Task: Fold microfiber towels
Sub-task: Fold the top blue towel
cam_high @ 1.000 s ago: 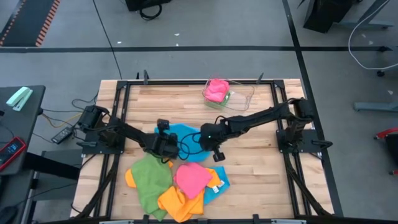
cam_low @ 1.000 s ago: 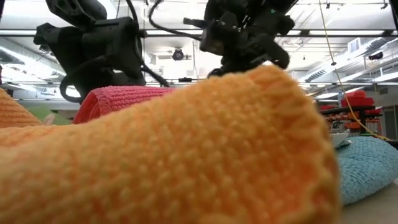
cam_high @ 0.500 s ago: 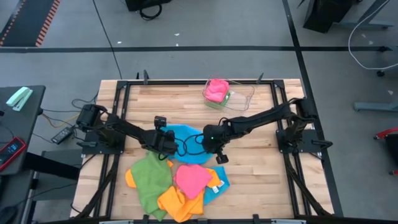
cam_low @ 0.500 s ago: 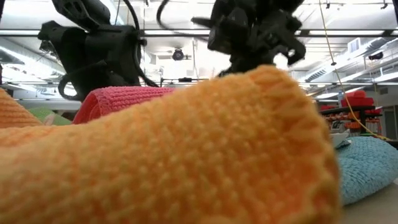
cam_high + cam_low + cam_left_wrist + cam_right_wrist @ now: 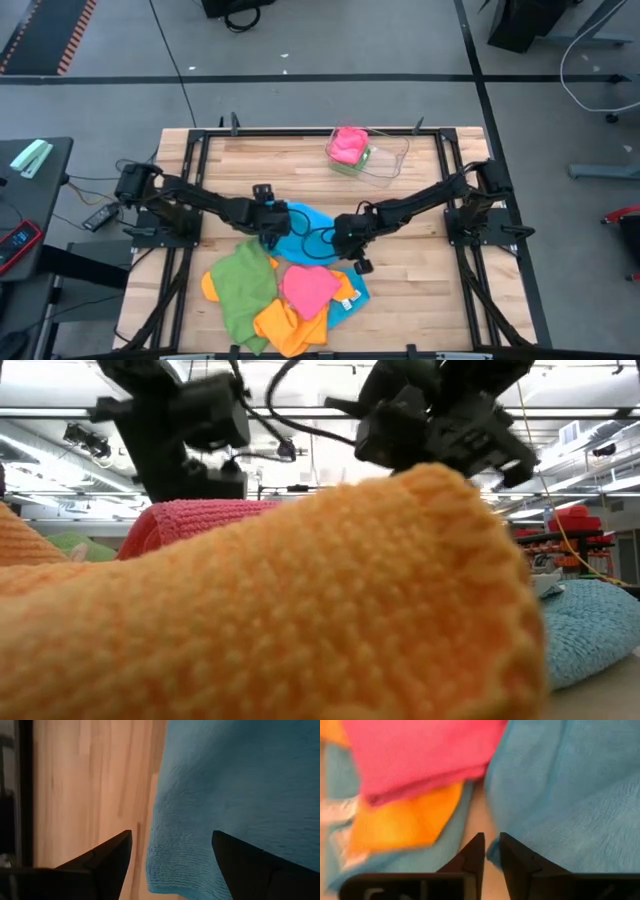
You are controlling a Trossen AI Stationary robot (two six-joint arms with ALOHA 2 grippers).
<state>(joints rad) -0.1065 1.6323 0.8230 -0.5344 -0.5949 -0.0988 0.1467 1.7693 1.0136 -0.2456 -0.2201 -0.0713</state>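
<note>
Blue towel [image 5: 300, 225] flat on counter [image 5: 400, 300], between both grippers. Left gripper [image 5: 170, 857] fingers wide, straddling its edge. Right gripper [image 5: 491, 851] fingers narrow, at the hem beside the pink towel [image 5: 420, 755]. Risk: right pinch misses or snags pink; uneven lift skews fold.

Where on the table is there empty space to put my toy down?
Bare wood lies by the table's right edge, beyond the towel pile, and along the far edge left of the clear tray. The middle is crowded: the blue towel, the left gripper, open, and the right gripper are there.
</note>
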